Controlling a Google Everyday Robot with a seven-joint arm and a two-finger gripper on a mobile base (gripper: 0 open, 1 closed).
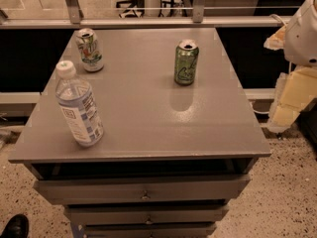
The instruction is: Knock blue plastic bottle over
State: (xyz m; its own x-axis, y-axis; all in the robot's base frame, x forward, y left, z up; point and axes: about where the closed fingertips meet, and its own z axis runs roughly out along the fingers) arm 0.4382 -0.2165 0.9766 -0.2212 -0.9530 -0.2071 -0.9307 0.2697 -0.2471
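The blue plastic bottle point(79, 105) is clear with a white cap and a pale blue-and-white label. It stands on its base at the front left of the grey table top point(163, 123). My gripper point(291, 100) shows as pale yellow parts under the white arm point(303, 31) at the right edge of the view. It is beyond the table's right side, far from the bottle and touching nothing.
A white-and-green can point(89, 50) stands at the back left and a green can point(186, 62) at the back middle. The table has drawers point(143, 190) in front. A railing and glass wall point(148, 19) run behind. A black shoe point(15, 226) is at the bottom left.
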